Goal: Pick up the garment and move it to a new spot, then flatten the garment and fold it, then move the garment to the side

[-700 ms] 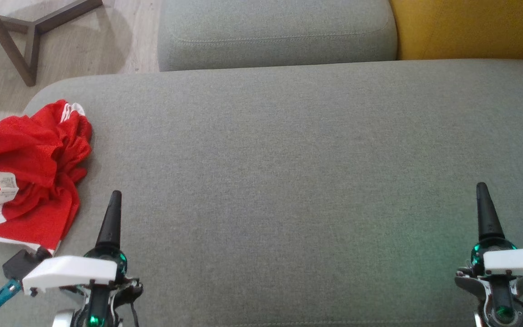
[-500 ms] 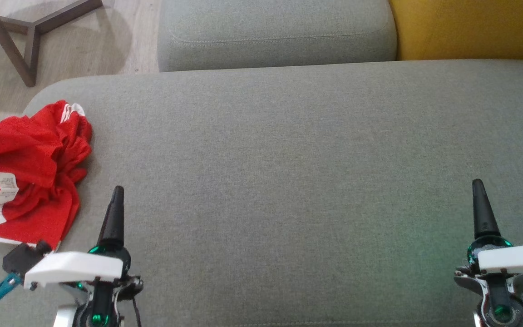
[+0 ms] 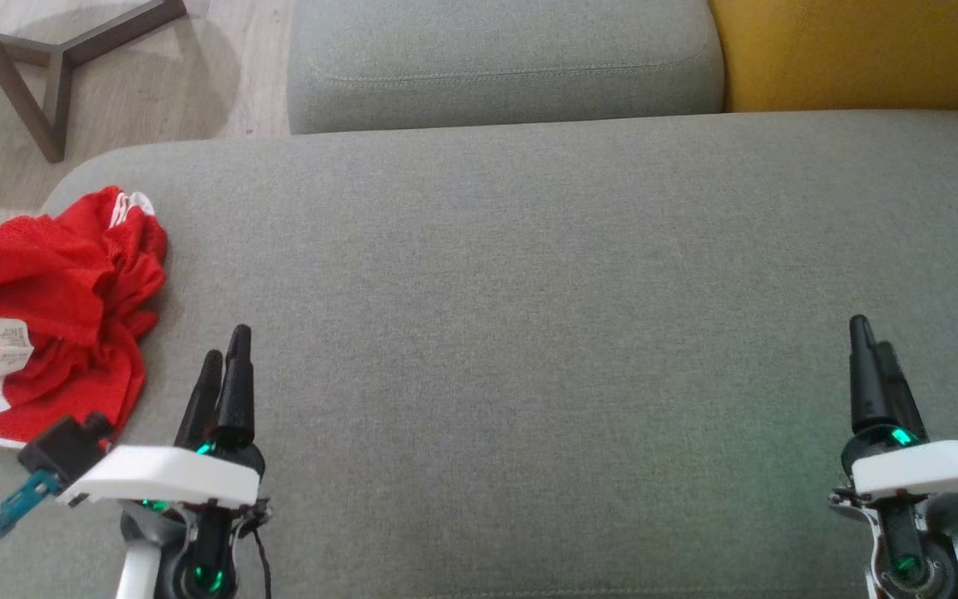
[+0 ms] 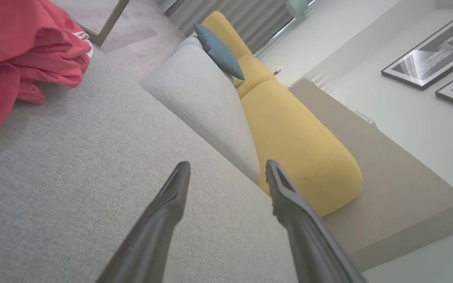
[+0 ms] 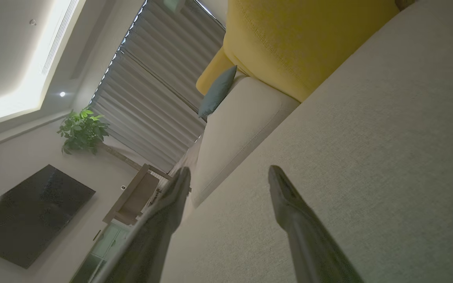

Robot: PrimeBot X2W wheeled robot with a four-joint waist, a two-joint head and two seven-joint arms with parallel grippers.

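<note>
Dark fingers on left gripper are parted and hold nothing; right gripper is the same. Red garment sits crumpled at 10 o'clock from the left gripper, near it, on the grey seat's left end, well apart from the right. Left arm should take it.

The garment lies on the left end of the sofa seat, with the left gripper just to its right. The right gripper is well apart, over the seat's right end. Behind the seat sit two cushions side by side, and a table stands on the floor to their left.
</note>
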